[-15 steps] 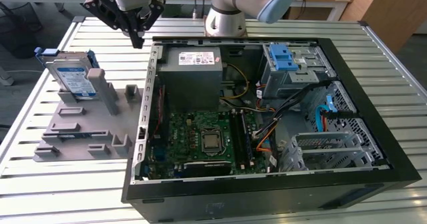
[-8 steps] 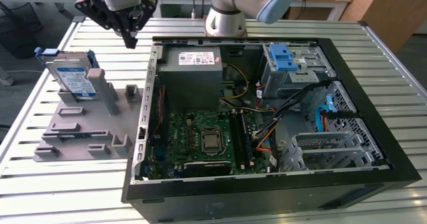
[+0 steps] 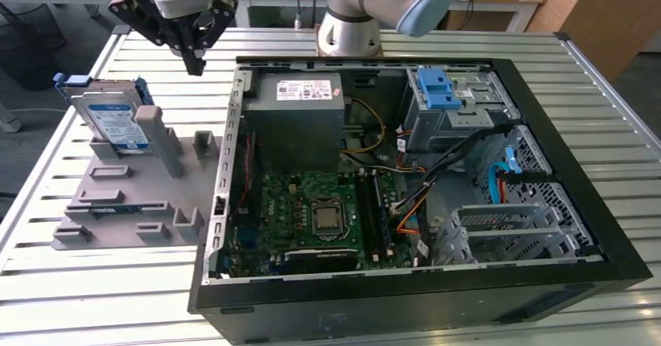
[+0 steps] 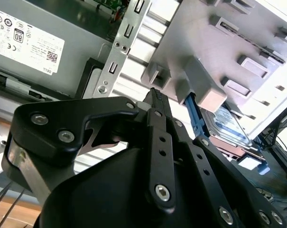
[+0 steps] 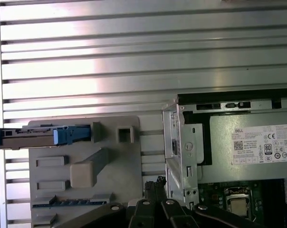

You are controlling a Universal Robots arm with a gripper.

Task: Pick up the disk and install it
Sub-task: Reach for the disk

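- Silver-metal flat rectangular disk [image 3: 108, 120] with a white-and-blue label and a blue plastic frame stands on edge in a grey plastic slotted holder [image 3: 135, 203], outside the open black computer case [image 3: 413, 307], to the exterior view's left of it.
- A grey post of the holder hides part of the disk's label.
- In the first wrist view the disk [image 5: 34, 136] shows edge-on and is cut off at the picture's border. In the second wrist view the disk [image 4: 228, 124] sits partly behind a holder block and the black linkage.
- Black two-finger gripper [image 3: 194, 66] hangs above the slatted aluminium table [image 3: 104, 284], just outside the case's corner nearest the grey metal power-supply box [image 3: 299, 118].
- Its fingers are pressed together, pinching nothing, well apart from the disk.
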